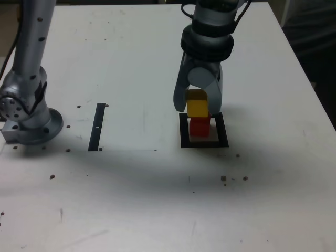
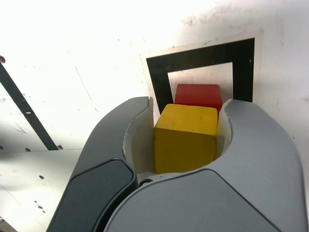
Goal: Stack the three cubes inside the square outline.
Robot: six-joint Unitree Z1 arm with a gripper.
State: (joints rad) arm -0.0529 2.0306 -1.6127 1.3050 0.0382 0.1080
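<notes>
White tabletop [image 1: 131,199] surrounds the square outline [image 1: 185,137], with the red cube [image 1: 199,127] inside it and the yellow cube [image 1: 198,108] pinched in your gripper [image 1: 197,111] above the red. If you release while the two are misaligned, yellow could tip off, and lowering off-centre could shove red sideways (a slight nudge might do it). You can't tell whether the faces touch, fingers hide yellow's sides, and the green cube isn't visible

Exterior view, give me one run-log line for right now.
gripper: shut on yellow cube | red cube: inside outline | yellow above red, contact unclear | green: unseen
</notes>
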